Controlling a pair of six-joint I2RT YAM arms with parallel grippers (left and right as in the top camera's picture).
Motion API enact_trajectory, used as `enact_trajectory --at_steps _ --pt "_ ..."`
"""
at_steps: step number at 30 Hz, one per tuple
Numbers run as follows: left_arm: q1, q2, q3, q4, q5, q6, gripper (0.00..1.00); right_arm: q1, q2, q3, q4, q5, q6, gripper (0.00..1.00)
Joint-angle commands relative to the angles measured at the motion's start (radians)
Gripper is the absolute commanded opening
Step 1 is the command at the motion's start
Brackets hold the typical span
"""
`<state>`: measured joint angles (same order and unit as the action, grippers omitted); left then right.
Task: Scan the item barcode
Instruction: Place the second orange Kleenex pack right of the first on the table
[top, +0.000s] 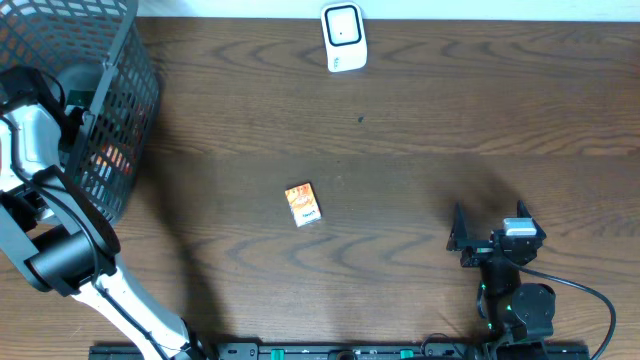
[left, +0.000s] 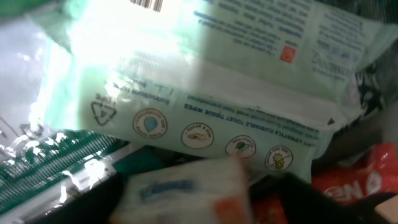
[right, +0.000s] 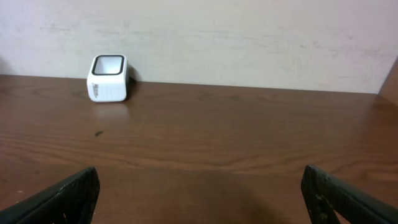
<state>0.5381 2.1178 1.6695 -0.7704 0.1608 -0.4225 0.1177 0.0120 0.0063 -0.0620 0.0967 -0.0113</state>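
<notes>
Wipes pack (left: 236, 81), barcode showing, lies in the mesh basket (top: 125, 90) under the left gripper, which is open, though how far, and whether it is closing, cannot be told. Picking seems in hand; next likely needs a firm grasp, then carrying to the scanner (top: 343, 37). Right gripper (right: 199, 186) gapes empty.

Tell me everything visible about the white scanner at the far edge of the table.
The white scanner is a small boxy unit with rounded corners, in what looks like smooth plastic. Its upper face holds a dark-rimmed rectangular window with a pale inside, and small dark print shows on one side. It stands upright on the brown wooden table, at the far edge close to the pale wall. Nothing but the table touches it.
</notes>
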Motion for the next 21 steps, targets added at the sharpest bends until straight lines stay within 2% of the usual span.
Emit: enact_trajectory --at_steps 1,5,11,14,18,21 --pt "-0.003 0.012 -0.013 0.009 0.012 -0.013 0.59 -0.006 -0.005 -0.001 -0.003 -0.001 -0.005 0.99" --pt "0.002 0.004 0.003 0.006 0.011 -0.012 0.51 -0.006 -0.005 -0.001 -0.003 -0.001 -0.005 0.99" --pt "0.023 -0.090 0.022 0.018 0.011 -0.013 0.50 -0.006 -0.005 -0.001 -0.003 -0.001 -0.005 0.99" --pt "0.037 -0.182 0.024 0.032 -0.005 -0.013 0.50 -0.006 -0.005 -0.001 -0.003 -0.001 -0.005 0.99" --pt "0.044 -0.396 0.024 0.056 -0.140 -0.024 0.50 -0.006 -0.005 -0.001 -0.003 -0.001 -0.005 0.99" --pt "0.044 -0.506 0.024 0.063 -0.150 -0.026 0.50 -0.006 -0.005 -0.001 -0.003 -0.001 -0.005 0.99"
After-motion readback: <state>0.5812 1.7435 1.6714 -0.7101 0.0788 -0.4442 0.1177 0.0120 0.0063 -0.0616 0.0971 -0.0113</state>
